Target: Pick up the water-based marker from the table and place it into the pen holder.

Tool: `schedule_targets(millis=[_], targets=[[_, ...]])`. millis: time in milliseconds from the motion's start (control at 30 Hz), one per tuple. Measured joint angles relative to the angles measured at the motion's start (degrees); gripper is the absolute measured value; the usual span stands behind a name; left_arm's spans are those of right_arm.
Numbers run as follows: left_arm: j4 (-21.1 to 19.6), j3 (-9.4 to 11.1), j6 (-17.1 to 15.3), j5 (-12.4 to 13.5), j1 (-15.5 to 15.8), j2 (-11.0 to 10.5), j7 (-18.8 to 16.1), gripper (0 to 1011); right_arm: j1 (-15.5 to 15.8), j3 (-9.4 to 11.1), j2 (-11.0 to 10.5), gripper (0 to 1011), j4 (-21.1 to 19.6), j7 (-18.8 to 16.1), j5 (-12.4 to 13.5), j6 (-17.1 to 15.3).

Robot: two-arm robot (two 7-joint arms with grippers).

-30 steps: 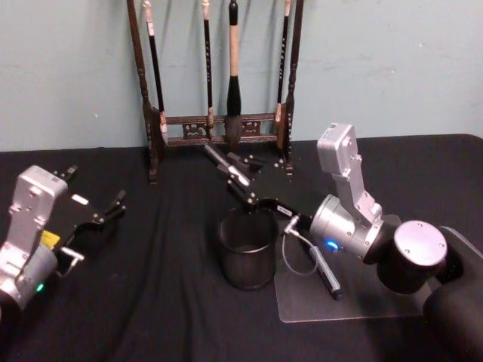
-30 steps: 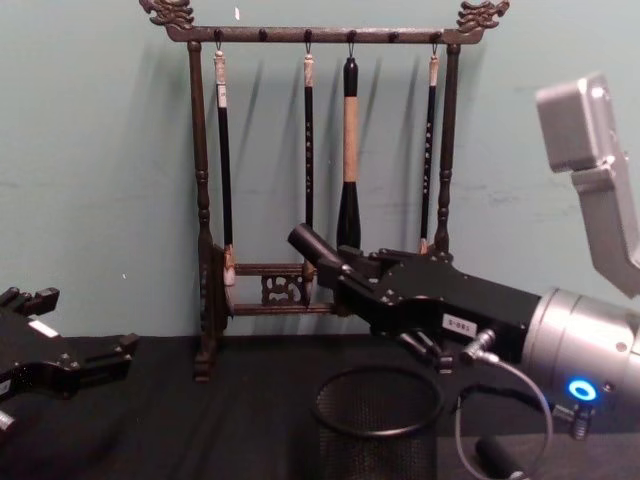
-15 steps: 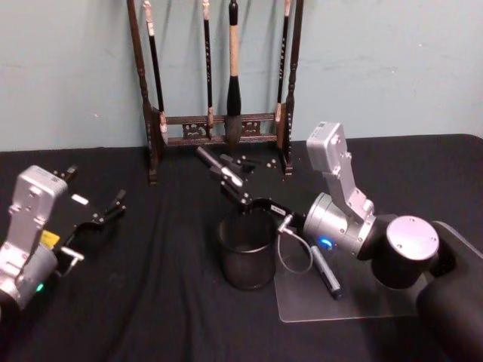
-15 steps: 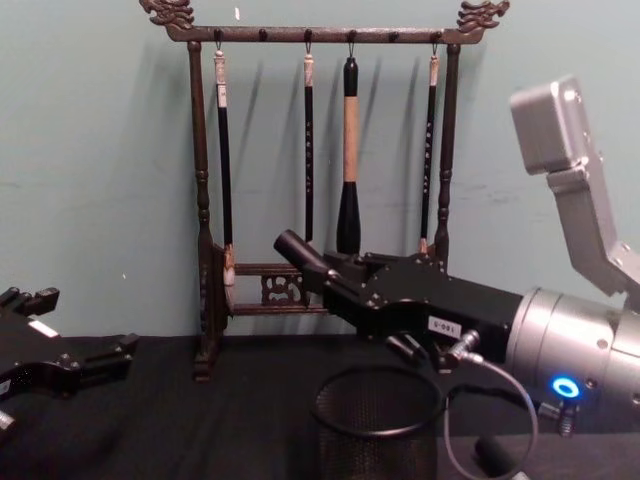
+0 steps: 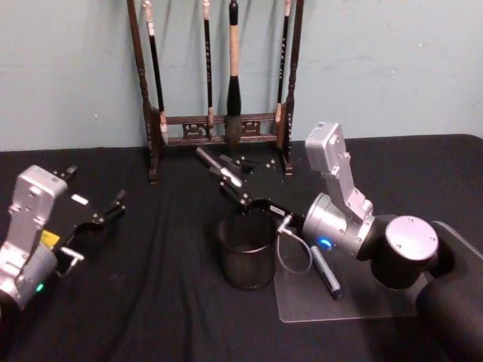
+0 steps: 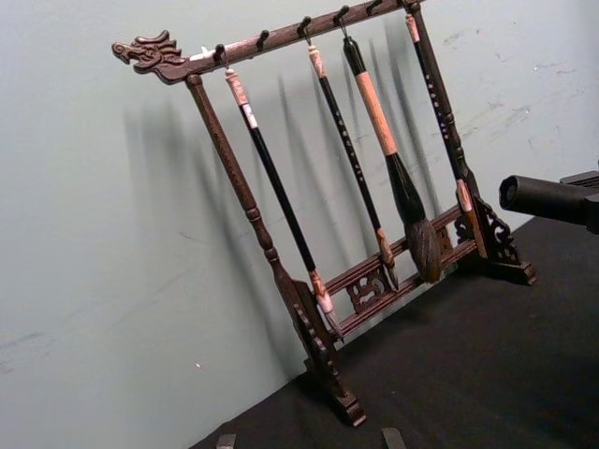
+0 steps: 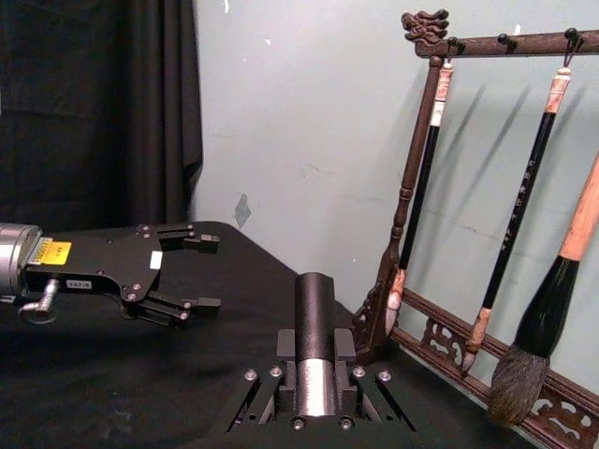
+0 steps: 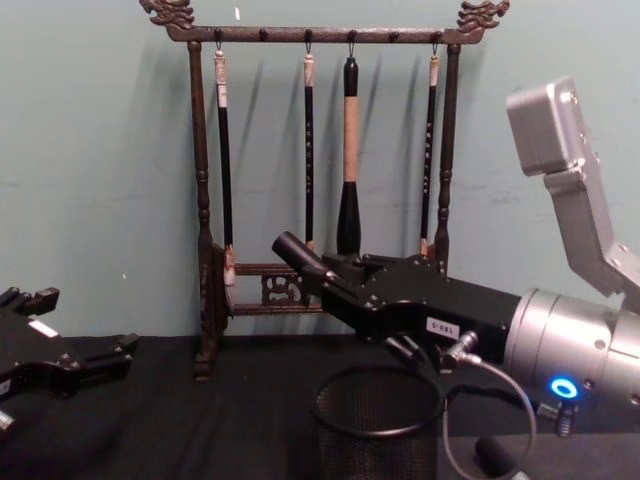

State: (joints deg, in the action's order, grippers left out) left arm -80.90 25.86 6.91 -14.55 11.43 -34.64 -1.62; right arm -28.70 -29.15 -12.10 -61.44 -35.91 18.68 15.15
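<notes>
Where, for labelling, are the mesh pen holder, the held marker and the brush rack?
Black wire-mesh pen holder (image 5: 246, 268), head view, front wall.
Black cylindrical marker (image 8: 300, 257), chest view, barrel.
Dark wooden brush rack (image 8: 198, 180), chest view, left post.

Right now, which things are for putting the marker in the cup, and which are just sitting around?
For the job:
- marker, shut in the right gripper
- pen holder, close below that gripper

Just sitting around:
- brush rack with hanging brushes
- another pen on the clear sheet
- left gripper, open, parked at the left
</notes>
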Motion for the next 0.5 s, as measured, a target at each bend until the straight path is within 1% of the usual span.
schedule_targets(millis=[100,133,200,233,300,433,467,500], targets=[[0.0,0.0,0.0,0.0,0.0,0.0,0.0,1009,0.01,0.02,-0.01,264,-0.03,0.01,0.0,-0.01],[0.0,0.0,0.0,0.0,0.0,0.0,0.0,1009,0.01,0.03,-0.01,324,-0.04,0.01,0.01,-0.01],[0.0,0.0,0.0,0.0,0.0,0.0,0.0,1009,0.03,0.04,-0.02,359,-0.06,0.02,0.01,-0.01],[0.0,0.0,0.0,0.0,0.0,0.0,0.0,1009,0.03,0.05,-0.01,417,-0.06,0.03,0.02,-0.01],[0.0,0.0,0.0,0.0,0.0,0.0,0.0,1009,0.05,0.06,-0.03,461,-0.08,0.04,0.02,-0.01],[0.0,0.0,0.0,0.0,0.0,0.0,0.0,1009,0.06,0.08,-0.04,585,-0.09,0.05,0.03,-0.01],[0.0,0.0,0.0,0.0,0.0,0.0,0.0,1009,0.07,0.08,-0.04,646,-0.1,0.06,0.04,-0.01],[0.0,0.0,0.0,0.0,0.0,0.0,0.0,1009,0.07,0.08,-0.05,668,-0.1,0.06,0.04,-0.01]])
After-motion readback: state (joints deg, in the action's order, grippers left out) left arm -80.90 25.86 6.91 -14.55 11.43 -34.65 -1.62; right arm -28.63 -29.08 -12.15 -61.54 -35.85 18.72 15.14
